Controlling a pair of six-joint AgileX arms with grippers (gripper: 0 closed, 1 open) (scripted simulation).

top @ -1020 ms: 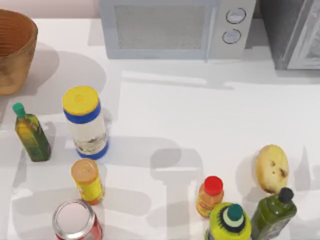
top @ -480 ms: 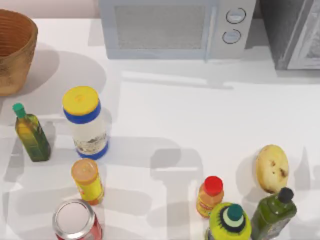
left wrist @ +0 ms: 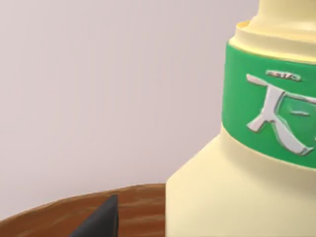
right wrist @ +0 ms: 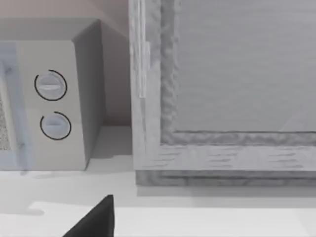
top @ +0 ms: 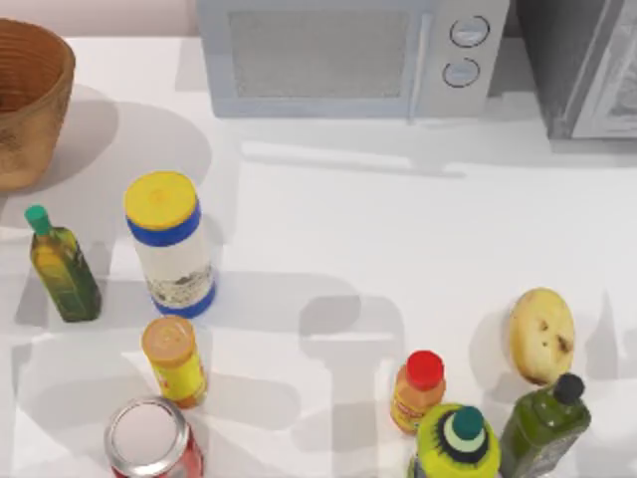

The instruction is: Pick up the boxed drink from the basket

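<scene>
One boxed drink [left wrist: 232,192] shows close in the left wrist view, above the brown rim of the one basket [top: 30,95], cut off at the table's far left corner. Whether fingers grasp it, I cannot tell.

brown woven basket [top: 30,100], pale cream-yellow boxed drink [left wrist: 237,197] with a green band and white lettering, white jar [top: 171,244] with yellow lid, blue band
</scene>
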